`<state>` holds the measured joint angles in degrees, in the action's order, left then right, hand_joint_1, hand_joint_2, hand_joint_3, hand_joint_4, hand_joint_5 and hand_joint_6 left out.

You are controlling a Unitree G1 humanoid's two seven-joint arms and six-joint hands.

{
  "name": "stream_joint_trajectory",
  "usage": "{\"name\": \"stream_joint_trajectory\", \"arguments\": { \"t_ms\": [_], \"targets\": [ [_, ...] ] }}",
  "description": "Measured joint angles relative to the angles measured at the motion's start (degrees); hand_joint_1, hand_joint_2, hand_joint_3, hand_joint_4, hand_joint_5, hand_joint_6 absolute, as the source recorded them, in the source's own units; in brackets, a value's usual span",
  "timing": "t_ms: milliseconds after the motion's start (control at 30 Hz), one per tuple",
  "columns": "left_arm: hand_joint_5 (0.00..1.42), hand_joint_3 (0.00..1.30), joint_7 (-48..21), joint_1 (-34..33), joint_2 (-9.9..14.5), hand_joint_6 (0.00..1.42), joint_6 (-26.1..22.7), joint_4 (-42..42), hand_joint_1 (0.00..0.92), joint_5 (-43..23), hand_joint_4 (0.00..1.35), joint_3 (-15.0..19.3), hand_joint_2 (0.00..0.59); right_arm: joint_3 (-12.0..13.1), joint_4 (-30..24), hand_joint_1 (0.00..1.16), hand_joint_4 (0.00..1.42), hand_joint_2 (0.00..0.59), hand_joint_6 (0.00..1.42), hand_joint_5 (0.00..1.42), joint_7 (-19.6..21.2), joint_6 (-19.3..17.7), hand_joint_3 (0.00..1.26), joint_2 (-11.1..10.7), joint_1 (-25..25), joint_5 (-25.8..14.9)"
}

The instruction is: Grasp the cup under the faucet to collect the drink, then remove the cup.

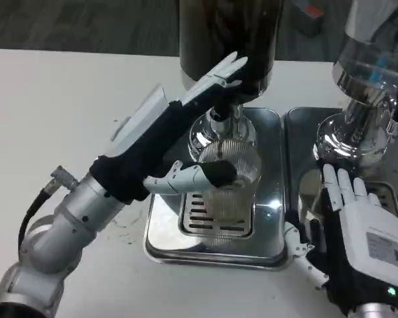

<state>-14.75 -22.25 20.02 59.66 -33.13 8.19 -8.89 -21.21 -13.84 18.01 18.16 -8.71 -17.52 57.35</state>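
Note:
A clear ribbed glass cup [244, 165] stands on the grate of a shiny drip tray [212, 250], right beneath the faucet [219, 118] of a dark drink dispenser [229, 33]. My left hand [176, 136] reaches in from the left. Its thumb crosses the cup's front and its straight fingers [222, 71] run up past the faucet behind the cup. The fingers are not closed around the glass. My right hand [361, 225] lies flat and open, fingers apart, on the neighbouring tray at lower right.
A second chrome dispenser [365, 99] stands over its own metal tray [300, 136] on the right, just beyond my right hand. White table [60, 99] stretches to the left of the trays.

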Motion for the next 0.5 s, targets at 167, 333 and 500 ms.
{"name": "stream_joint_trajectory", "arguments": {
  "t_ms": [167, 333, 500],
  "targets": [
    [0.25, 0.13, 2.3, 0.5, 0.7, 0.16, 0.1, 1.9, 0.0, 5.0, 0.0, 1.0, 0.097, 0.0, 0.0, 0.23, 0.0, 0.453, 0.05, 0.0, 0.0, 0.0, 0.01, 0.0, 0.6, 0.0],
    [0.26, 0.13, 5.6, 0.6, 1.6, 0.16, 0.5, 3.3, 0.0, 10.2, 0.0, 1.2, 0.097, 0.0, 0.0, 0.23, 0.0, 0.453, 0.04, 0.0, 0.0, 0.0, 0.01, 0.0, 0.8, 0.0],
    [0.26, 0.14, 7.8, 0.6, 2.0, 0.16, 0.6, 3.5, 0.0, 12.4, 0.0, 1.0, 0.098, 0.0, 0.0, 0.23, 0.0, 0.453, 0.04, 0.0, 0.0, 0.0, 0.01, 0.2, 0.8, -0.1]
  ]
}}
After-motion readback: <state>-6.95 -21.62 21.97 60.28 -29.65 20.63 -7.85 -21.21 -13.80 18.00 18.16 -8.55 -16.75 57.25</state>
